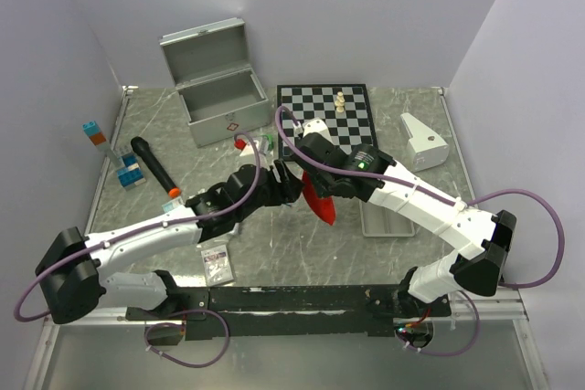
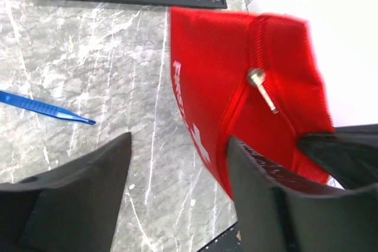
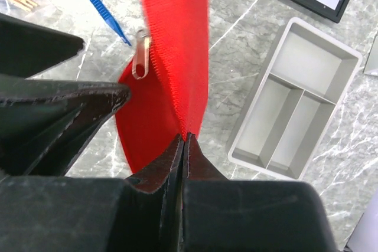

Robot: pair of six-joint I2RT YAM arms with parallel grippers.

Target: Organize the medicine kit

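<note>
The medicine kit's silver case (image 1: 219, 98) stands open at the back left, its lid up. Its red pouch (image 1: 320, 200) with the white cross hangs above the middle of the table. My right gripper (image 3: 184, 137) is shut on the pouch's (image 3: 171, 57) top edge beside the zip, whose metal pull (image 3: 140, 57) dangles. My left gripper (image 2: 180, 140) is open right beside the pouch (image 2: 236, 69). The pouch lies past its right finger (image 2: 277, 199), and mostly table shows between the fingers. In the top view the left gripper (image 1: 291, 187) and the right gripper (image 1: 311, 184) meet at the pouch.
A grey divided tray (image 3: 295, 116) lies right of the pouch. A chessboard (image 1: 326, 111) with chess pieces (image 1: 339, 100) sits at the back. Blue tweezers (image 2: 47, 109), a black cylinder (image 1: 153, 166), blue blocks (image 1: 130, 173), a white object (image 1: 423, 141) and a small packet (image 1: 217, 262) lie around.
</note>
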